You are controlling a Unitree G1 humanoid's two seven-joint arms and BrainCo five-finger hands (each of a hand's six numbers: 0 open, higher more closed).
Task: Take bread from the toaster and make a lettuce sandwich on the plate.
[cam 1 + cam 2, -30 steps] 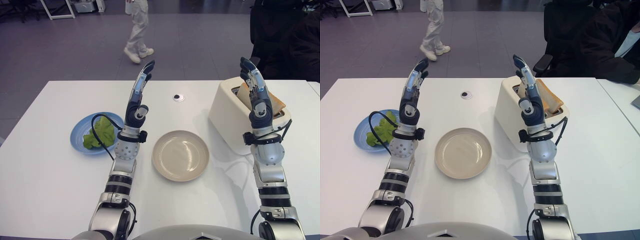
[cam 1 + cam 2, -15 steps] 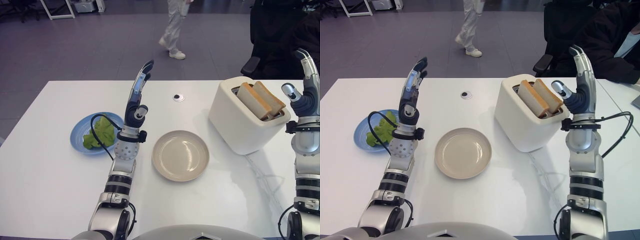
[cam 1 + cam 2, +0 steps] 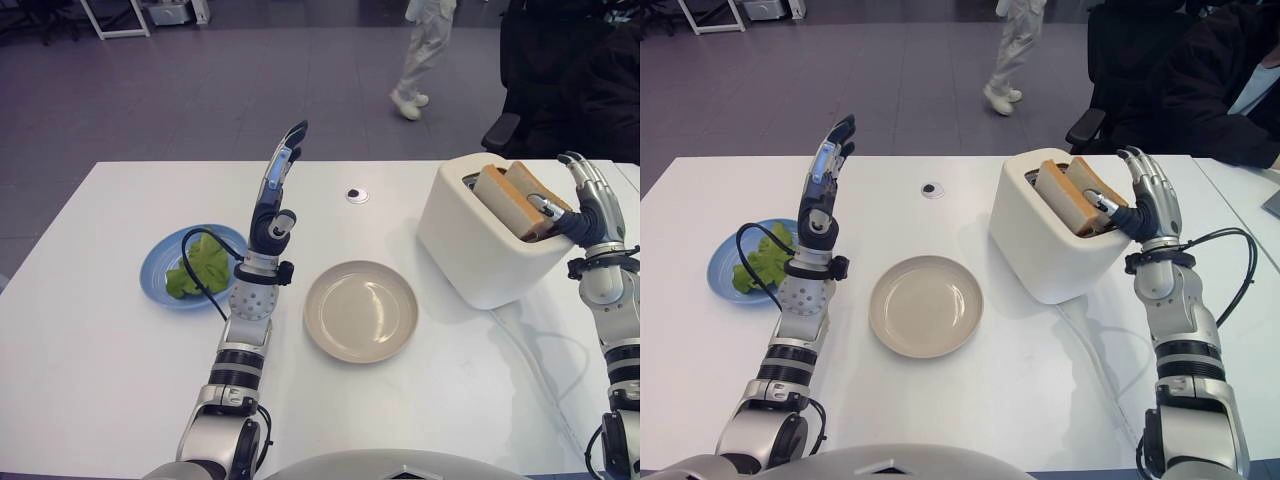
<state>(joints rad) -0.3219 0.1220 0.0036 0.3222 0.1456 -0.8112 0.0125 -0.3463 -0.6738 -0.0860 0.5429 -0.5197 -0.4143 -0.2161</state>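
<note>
1. Lowered and swung inward from where it stood upright off the toaster's right side half a second ago, the right hand (image 3: pixel 1148 200) now sits at the top of the toaster (image 3: pixel 1040 255), against the right-hand bread slice (image 3: pixel 1095 185).
2. It has not yet closed on that slice.
3. Both slices stand on edge in their slots, toward the far right of the tabletop (image 3: pixel 970 400). Their long axis slants from the far edge toward the right edge. The right hand is at their right-hand end, so the slice lies just to its left, and I judge the lift goes straight up.
4. By contrast, the left hand (image 3: pixel 825 185) has not shifted. It is upright with straight fingers and holds nothing, well apart from the toaster.
5. Between the toaster and the left hand, the plate (image 3: pixel 926 305) lies bare at mid-tabletop. The lettuce (image 3: pixel 760 262) waits on a blue dish (image 3: pixel 718 270) near the left edge.
</note>
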